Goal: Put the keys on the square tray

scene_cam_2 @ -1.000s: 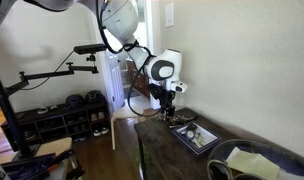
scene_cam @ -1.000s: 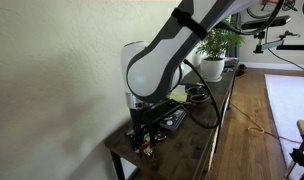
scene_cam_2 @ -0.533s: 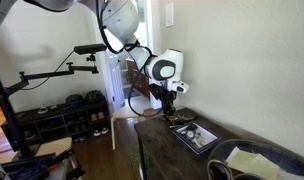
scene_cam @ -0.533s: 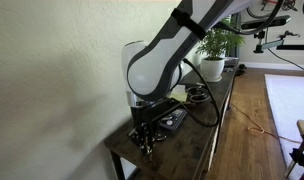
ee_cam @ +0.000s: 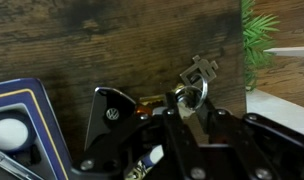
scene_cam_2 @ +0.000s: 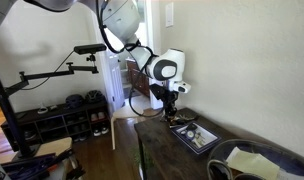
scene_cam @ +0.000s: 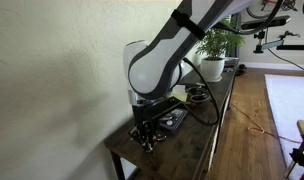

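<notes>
My gripper (ee_cam: 184, 108) is shut on the ring of the keys (ee_cam: 197, 80). A silvery key sticks out past the fingertips over the dark wooden table. A black fob (ee_cam: 110, 114) and an orange tag (ee_cam: 146, 101) bunch against the left finger. The square tray (ee_cam: 20, 102), dark with a thin gold line and a white patch, lies at the lower left of the wrist view, beside the keys. In both exterior views the gripper (scene_cam: 145, 141) (scene_cam_2: 171, 112) points straight down at the table end, with the tray (scene_cam: 175, 118) (scene_cam_2: 199, 137) just beside it. I cannot tell whether the keys touch the table.
The narrow dark table (scene_cam: 197, 135) stands against a white wall, and its end edge is close to the gripper. A potted plant (scene_cam: 214, 55) stands at the far end. A round dark-rimmed bowl with pale paper in it lies beyond the tray. A black cable hangs beside the arm.
The gripper has shifted slightly. The orange tags seen under it a second ago are still partly in sight.
</notes>
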